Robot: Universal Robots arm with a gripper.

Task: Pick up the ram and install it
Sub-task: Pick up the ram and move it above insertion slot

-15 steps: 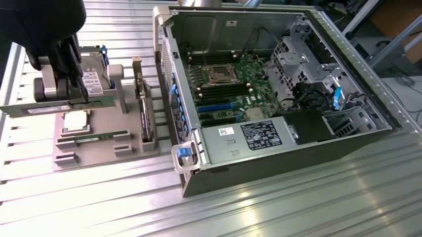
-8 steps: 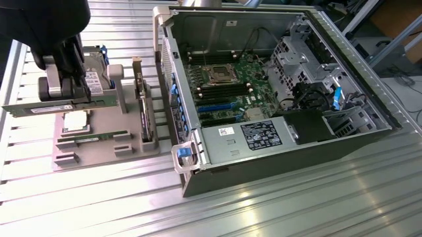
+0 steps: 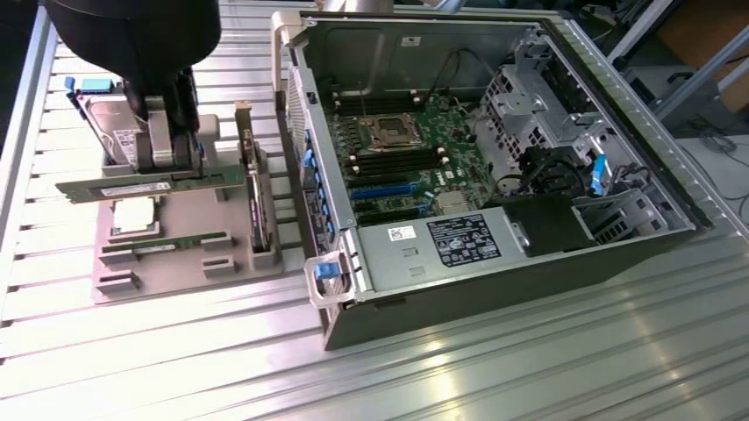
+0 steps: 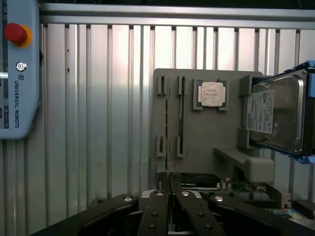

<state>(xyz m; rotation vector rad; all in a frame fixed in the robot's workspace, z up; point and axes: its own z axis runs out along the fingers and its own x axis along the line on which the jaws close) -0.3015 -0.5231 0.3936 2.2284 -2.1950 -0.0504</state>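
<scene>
Gripper (image 4: 170,192): closed on ram (image 3: 108,189), held level well above tray (image 3: 170,282).
Edges: case (image 3: 468,296) just beside tray.
Room: open slatted metal table (image 3: 550,368) past tray, away from case.

The ram (image 3: 111,189) is a long, thin green stick with a pale label on its face. It stands on its long edge and lies level at the exterior view's left, pinched partway along by the gripper (image 3: 175,173). It seems to hang well above the grey tray (image 3: 175,282). A second ram (image 3: 164,244) sits nearer, slotted lengthwise in that tray.
</scene>
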